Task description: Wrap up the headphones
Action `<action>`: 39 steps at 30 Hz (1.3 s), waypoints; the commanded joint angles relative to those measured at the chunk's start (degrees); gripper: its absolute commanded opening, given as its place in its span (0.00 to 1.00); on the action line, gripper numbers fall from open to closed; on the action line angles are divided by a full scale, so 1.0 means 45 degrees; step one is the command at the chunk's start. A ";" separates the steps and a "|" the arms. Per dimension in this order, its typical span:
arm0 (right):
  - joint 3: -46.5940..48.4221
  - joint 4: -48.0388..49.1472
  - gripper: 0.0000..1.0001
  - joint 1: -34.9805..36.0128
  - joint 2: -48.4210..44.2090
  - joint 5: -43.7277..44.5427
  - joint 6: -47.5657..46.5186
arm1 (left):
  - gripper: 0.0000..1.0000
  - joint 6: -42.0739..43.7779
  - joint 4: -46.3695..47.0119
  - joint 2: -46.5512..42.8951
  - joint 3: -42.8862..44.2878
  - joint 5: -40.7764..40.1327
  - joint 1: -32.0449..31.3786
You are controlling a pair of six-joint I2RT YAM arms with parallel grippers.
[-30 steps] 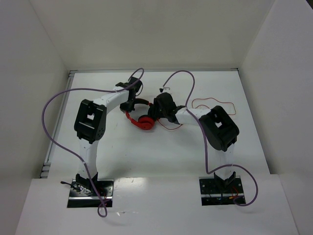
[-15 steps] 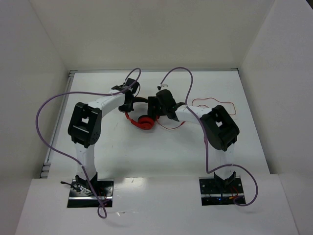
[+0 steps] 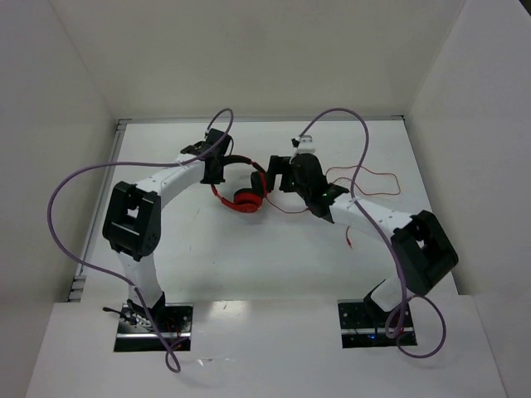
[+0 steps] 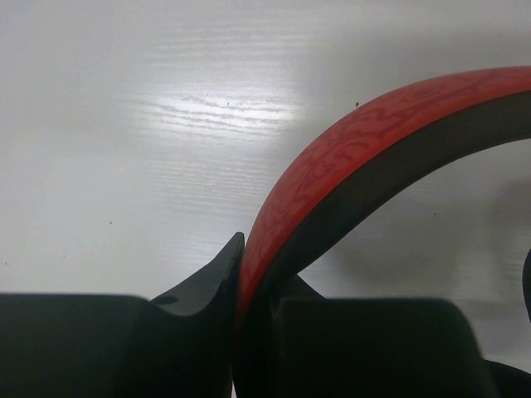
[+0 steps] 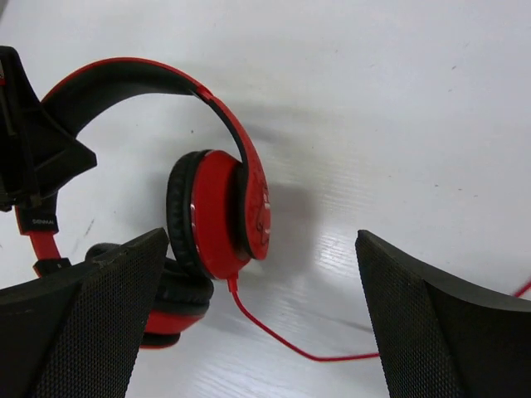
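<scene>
left pincer (image 4: pixel 249 286) pinching the headphones (image 3: pixel 246 200), right pincer (image 5: pixel 261 245) hanging spread beside them

the left pincer's fingers (image 4: pixel 199 290) are pressing on the red headband (image 4: pixel 348 157), which is arching up and off to that pincer's right above the white table (image 3: pixel 249 257). the right pincer is gaping wide with nothing in it. one upright ear cup (image 5: pixel 224 211) is sitting between its fingers, nearer the left one. the second cup (image 5: pixel 170 319) is lying partly behind that left finger. the thin red cord (image 5: pixel 282 340) is dropping from the upright cup and trailing across toward the right finger, and beyond that pincer it is lying in loose loops on the table.
</scene>
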 commanded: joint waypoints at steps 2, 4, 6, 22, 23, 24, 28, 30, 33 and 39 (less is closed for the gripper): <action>-0.1067 0.1692 1.00 -0.0160 -0.1365 0.0928 -0.0160 | 0.00 -0.0293 0.1123 -0.1047 0.0590 -0.0037 0.0182; -0.1672 0.1692 1.00 -0.0160 -0.1814 0.0930 -0.0297 | 0.00 -0.0428 0.0832 -0.1435 0.0884 0.0215 0.0182; -0.2392 0.1692 1.00 -0.0160 -0.2166 0.1047 -0.0414 | 0.00 -0.0799 0.0830 -0.1807 0.1041 0.0391 0.0182; -0.6344 0.6221 1.00 -0.0668 -0.6464 -0.1294 -0.2599 | 0.00 -0.3768 0.0186 -0.4815 0.0143 0.5058 0.0768; -0.6207 0.6378 1.00 -0.0668 -0.6464 -0.1838 -0.2775 | 0.00 -0.3963 0.0186 -0.4952 0.0144 0.5196 0.0768; -0.6090 0.6379 1.00 -0.0668 -0.6464 -0.2134 -0.2913 | 0.00 -0.4081 0.0186 -0.5069 -0.0049 0.5313 0.0768; -0.5932 0.6731 1.00 -0.0668 -0.6988 -0.2431 -0.2099 | 0.00 -0.4491 0.0440 -0.5227 -0.0305 0.5744 0.0885; -0.5816 0.6032 1.00 -0.0668 -0.7536 -0.2138 -0.1724 | 0.00 -0.4900 0.0440 -0.5227 -0.0479 0.5977 0.1118; -0.5815 0.5698 1.00 -0.0668 -0.8572 -0.2602 -0.2072 | 0.00 -0.5505 0.1160 -0.5617 -0.1180 0.6289 0.1236; -0.5815 0.5188 1.00 -0.0668 -0.9550 -0.2760 -0.2269 | 0.00 -0.5780 0.1475 -0.5501 -0.1010 0.7676 0.1510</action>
